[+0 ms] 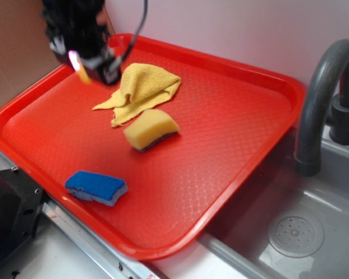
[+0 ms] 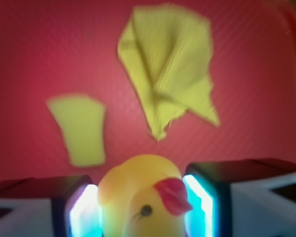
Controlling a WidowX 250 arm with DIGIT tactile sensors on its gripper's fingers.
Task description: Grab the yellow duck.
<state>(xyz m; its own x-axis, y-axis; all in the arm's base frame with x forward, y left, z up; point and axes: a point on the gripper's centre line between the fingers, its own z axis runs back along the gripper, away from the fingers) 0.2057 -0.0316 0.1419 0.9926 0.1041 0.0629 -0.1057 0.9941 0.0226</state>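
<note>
Yellow duck [image 2: 140, 197] sits between gripper [image 2: 140, 207] pads, head and red-orange beak toward wrist camera. I read it as light, glossy, squashy rubber: slippery, so squeeze across body's wide middle, not round head. Pads [image 2: 81, 210] press both flanks; gripper clamped on duck, I judge. Exterior view: gripper [image 1: 84, 70] hangs over far-left corner of red tray [image 1: 232, 110], small yellowish blob at its tips, probably duck, too blurred to confirm. Below: yellow cloth [image 1: 142, 90], yellow sponge [image 1: 151, 129], blue sponge [image 1: 97, 187] near front edge.
</note>
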